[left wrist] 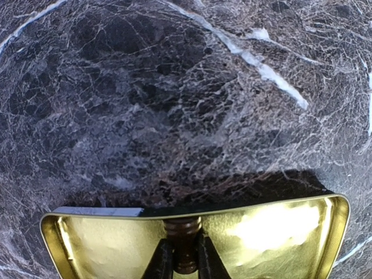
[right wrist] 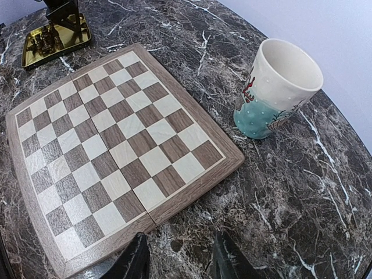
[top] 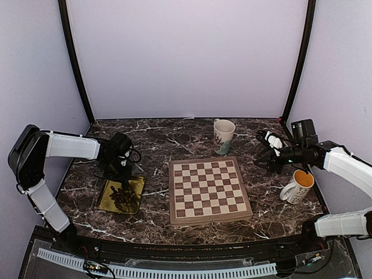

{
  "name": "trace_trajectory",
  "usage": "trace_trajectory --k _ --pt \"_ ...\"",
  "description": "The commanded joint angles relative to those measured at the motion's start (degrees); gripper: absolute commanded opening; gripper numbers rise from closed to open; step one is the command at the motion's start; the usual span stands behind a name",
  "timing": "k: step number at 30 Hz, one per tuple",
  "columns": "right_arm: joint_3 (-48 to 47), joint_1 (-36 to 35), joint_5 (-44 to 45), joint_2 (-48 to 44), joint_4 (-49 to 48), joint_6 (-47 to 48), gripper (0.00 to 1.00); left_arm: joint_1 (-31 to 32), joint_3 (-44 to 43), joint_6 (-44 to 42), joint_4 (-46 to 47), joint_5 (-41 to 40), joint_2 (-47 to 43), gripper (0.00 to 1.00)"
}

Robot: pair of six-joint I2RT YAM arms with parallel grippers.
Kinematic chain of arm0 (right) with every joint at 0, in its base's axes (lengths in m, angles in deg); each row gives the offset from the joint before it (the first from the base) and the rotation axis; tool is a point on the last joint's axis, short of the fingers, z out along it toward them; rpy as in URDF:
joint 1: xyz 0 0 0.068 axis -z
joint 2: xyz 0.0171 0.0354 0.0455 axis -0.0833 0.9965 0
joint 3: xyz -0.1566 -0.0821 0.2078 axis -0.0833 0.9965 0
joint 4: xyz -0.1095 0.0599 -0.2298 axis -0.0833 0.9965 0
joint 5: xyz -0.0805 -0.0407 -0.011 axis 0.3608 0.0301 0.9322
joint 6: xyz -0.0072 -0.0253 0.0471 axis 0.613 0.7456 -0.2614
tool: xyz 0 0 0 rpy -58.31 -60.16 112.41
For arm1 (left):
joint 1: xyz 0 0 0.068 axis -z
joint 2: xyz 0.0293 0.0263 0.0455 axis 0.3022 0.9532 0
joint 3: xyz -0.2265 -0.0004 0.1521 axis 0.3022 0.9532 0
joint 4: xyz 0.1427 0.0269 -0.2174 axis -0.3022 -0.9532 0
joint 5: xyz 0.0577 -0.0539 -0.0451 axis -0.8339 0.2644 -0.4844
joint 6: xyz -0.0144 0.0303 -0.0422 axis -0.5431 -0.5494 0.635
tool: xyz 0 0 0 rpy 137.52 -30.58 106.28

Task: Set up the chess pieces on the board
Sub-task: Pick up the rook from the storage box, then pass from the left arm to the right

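The left gripper (left wrist: 182, 264) is down in the gold tray (left wrist: 273, 232), its jaws pinched shut on one dark chess piece (left wrist: 182, 232) that stands upright between them (its turned collar shows just above the fingertips). The other chess pieces (top: 122, 197) lie heaped in the same tray, close by those jaws. I take this to be the pick of a first piece, because the board (top: 209, 189), off to one side of the jaws, carries nothing. The next move calls for a straight lift clear of the tray's rim, then an opening of the jaws close by the tray. The right gripper (right wrist: 180, 258) hangs with jaws apart, holding nothing, the board's edge just ahead of them.
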Motion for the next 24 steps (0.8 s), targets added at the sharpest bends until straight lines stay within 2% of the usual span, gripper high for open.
trace_trajectory --k 1,11,16,20,24 --pt "0.5 0.1 0.0 -0.2 -0.6 0.6 0.38 -0.3 -2.0 -1.7 -5.7 2.3 -2.0 0.02" --pt "0.3 0.1 -0.3 0.0 -0.4 0.8 0.38 -0.3 -9.3 -7.5 -16.4 14.0 -6.6 0.00" --pt "-1.3 0.1 -6.3 -0.1 0.9 0.3 0.38 0.0 -11.4 -9.6 -14.6 30.5 -7.2 0.00" --pt "-6.1 -2.5 -12.4 2.8 5.7 3.4 0.39 1.5 -13.9 -11.1 -14.0 42.2 -5.9 0.00" --pt "-11.3 -9.2 -9.1 7.3 8.6 7.9 0.38 4.1 -16.1 -12.4 -14.4 51.7 -2.6 0.00"
